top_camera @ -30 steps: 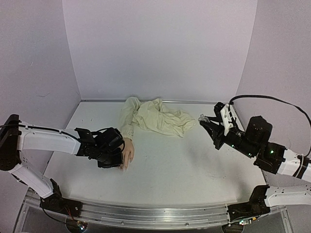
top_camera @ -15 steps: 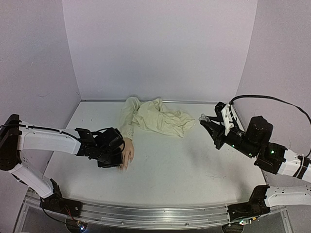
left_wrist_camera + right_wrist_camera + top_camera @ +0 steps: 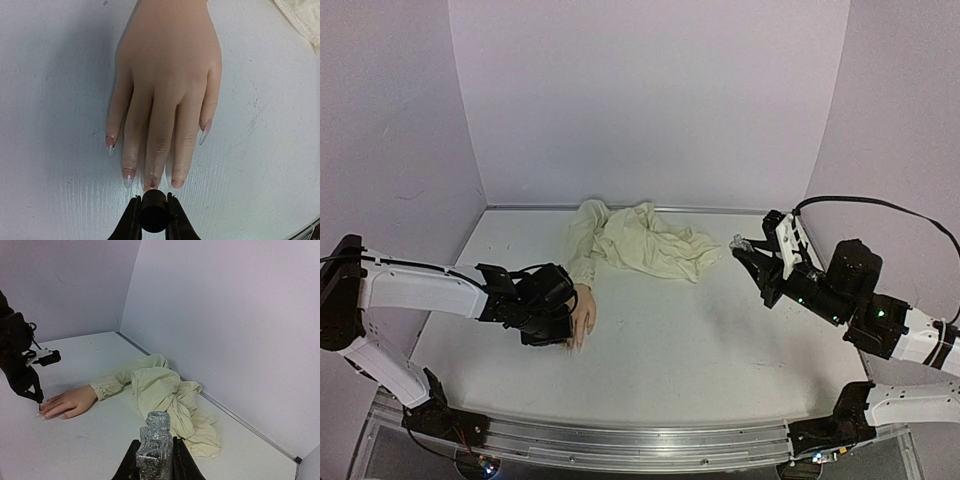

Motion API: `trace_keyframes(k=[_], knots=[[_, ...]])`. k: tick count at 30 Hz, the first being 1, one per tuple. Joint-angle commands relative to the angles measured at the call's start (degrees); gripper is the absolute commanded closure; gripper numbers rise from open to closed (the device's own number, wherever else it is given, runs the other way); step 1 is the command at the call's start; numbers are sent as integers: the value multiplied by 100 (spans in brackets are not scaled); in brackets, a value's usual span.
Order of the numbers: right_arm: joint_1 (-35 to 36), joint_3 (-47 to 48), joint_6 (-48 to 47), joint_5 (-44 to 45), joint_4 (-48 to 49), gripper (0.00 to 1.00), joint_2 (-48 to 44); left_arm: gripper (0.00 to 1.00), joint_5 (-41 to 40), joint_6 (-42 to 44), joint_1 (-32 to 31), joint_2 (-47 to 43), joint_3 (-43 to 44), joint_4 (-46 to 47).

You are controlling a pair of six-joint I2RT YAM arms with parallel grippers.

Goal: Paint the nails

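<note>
Nails (image 3: 128, 175), long and pointed with clear tips, end the fingers of a pale peach mannequin hand (image 3: 165, 90). It lies palm down on the white table (image 3: 700, 340), left of centre, with its fingers pointing toward the near edge. A cream sleeve (image 3: 640, 240) runs from its wrist into a crumpled heap near the back wall. The left gripper (image 3: 153, 206) is clenched on a round black brush cap (image 3: 152, 217), held right at the tip of the middle finger. From the wrist camera the cap hides that nail, so I can't tell whether any bristles touch it. In the right wrist view a thin dark stem reaches down just beside the fingertips. Well apart, on the right side of the table, the right gripper (image 3: 155, 462) grasps an open-necked, glittery glass bottle (image 3: 156, 440), held upright between its fingers.
</note>
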Motion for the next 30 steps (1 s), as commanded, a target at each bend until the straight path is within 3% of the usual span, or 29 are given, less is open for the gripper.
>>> trace_keyframes(k=[1, 30], knots=[[-19, 12, 17, 105, 406, 100, -122, 100, -129, -33, 33, 61, -16, 207], [-23, -17, 31, 117, 416, 100, -144, 100, -160, -28, 56, 26, -128, 231]])
